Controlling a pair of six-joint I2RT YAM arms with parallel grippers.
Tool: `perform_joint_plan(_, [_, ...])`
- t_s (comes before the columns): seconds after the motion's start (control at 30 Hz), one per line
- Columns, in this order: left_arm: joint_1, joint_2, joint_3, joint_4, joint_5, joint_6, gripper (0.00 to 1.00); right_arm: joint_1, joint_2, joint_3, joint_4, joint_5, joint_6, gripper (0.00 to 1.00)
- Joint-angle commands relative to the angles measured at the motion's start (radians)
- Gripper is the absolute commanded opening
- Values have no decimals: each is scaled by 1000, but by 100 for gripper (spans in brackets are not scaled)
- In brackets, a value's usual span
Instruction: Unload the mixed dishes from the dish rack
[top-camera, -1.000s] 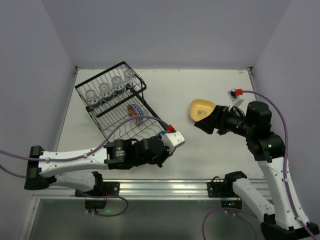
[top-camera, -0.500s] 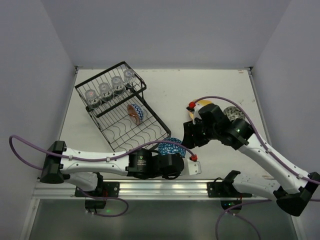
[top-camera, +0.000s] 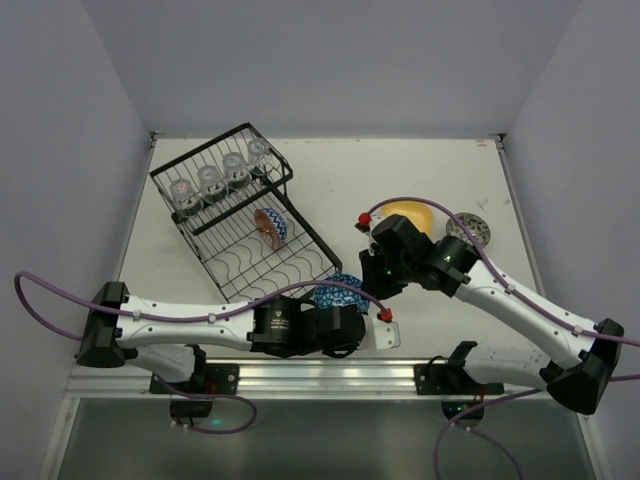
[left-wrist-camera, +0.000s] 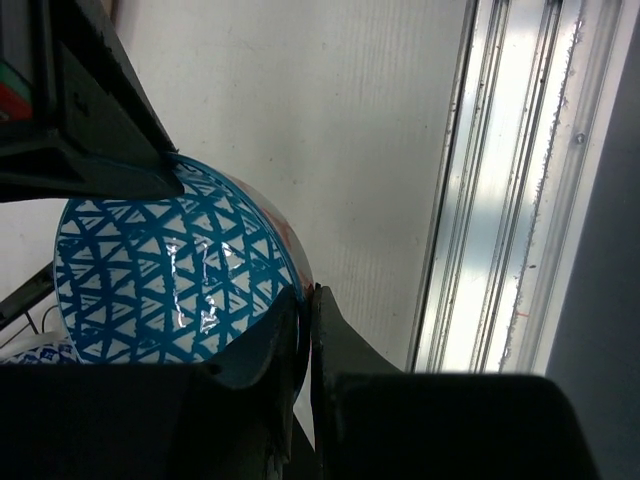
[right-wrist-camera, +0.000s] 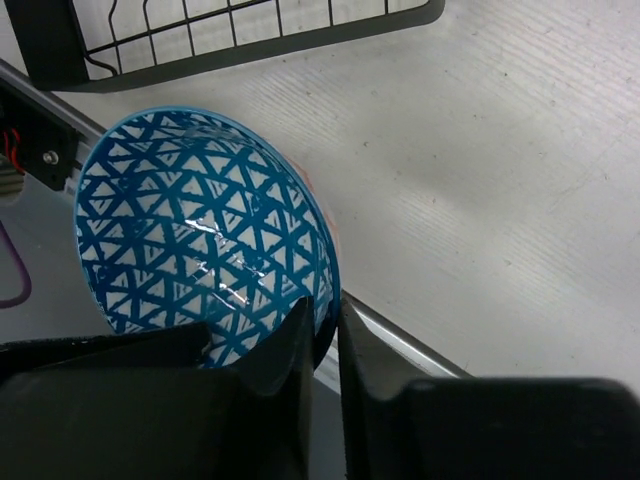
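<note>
Blue bowl (top-camera: 338, 291) with a triangle pattern inside: out of the rack, tilted, above the near edge of the table (top-camera: 340, 170), just beside the near right corner of the dish rack (top-camera: 250, 262). We cannot tell whether it touches the table.

Left gripper (left-wrist-camera: 305, 295): fingers pinched on the bowl's rim, one inside and one outside. Right gripper (right-wrist-camera: 325, 310): fingers likewise straddle the rim at another spot, drawn close on it. We record both as gripping the same bowl. In the overhead view the left gripper (top-camera: 340, 303) comes from the near side and the right gripper (top-camera: 360, 283) from the right.

Rack contents: four glass cups (top-camera: 215, 178) in a row in the basket section; a red-brown bowl (top-camera: 270, 226) on edge in the tray section.

Table, right of the rack: yellow plate (top-camera: 405, 214), partly behind the right arm; patterned bowl (top-camera: 468, 228) near it. Metal rail (left-wrist-camera: 490, 200) runs along the near table edge.
</note>
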Motion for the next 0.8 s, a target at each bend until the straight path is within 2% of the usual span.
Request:
perform_joint_plan(0.0, [4,-68,4,64,-33,46,0,-2,12,-2,23,26,8,8])
perform_joint_plan(0.03, [6,-67,4,69,-31,47,0,-2,15,1,29,26,11,0])
perform_joint_plan(0.13, [4,-62,1,80,-54,49,0,-2,23,-7,58,17,18,0])
perform_joint_plan(0.17, [6,-61,-1,81,-65,47,6,-2,25,-7,60,25,26,0])
perform_joint_plan(0.23, [6,-52,-2,78,-111,32,32,-4,26,-2,65,49,34,0])
perform_joint_plan(0.27, [6,-52,-2,74,-129,20,57,-7,25,3,65,74,43,0])
perform_joint_plan(0.3, [7,-52,-4,74,-148,12,69,-13,25,6,66,75,46,0])
perform_joint_plan(0.37, [6,-58,-6,72,-201,-9,88,-34,22,19,68,94,48,0])
perform_joint_plan(0.43, [7,-73,-7,67,-234,-23,100,-85,23,29,66,98,48,0])
perform_joint_plan(0.5, [9,-93,-6,58,-278,-52,100,-141,17,23,69,85,40,0])
perform_joint_plan(0.6, [14,-116,-16,32,-355,-106,100,-305,-20,4,103,44,14,0])
perform_joint_plan(0.63, [15,-116,-12,9,-392,-152,100,-426,-35,1,111,34,9,0])
perform_joint_plan(0.67, [27,-116,-7,-52,-448,-225,100,-491,-66,-2,123,32,5,0])
perform_joint_plan(0.7, [35,-116,-1,-89,-478,-268,100,-552,-79,-7,155,32,2,0])
perform_joint_plan(0.73, [44,-119,4,-132,-501,-313,100,-690,-92,-10,175,26,2,0])
perform_joint_plan(0.77, [60,-127,-4,-181,-505,-359,100,-764,-100,-14,196,13,9,0])
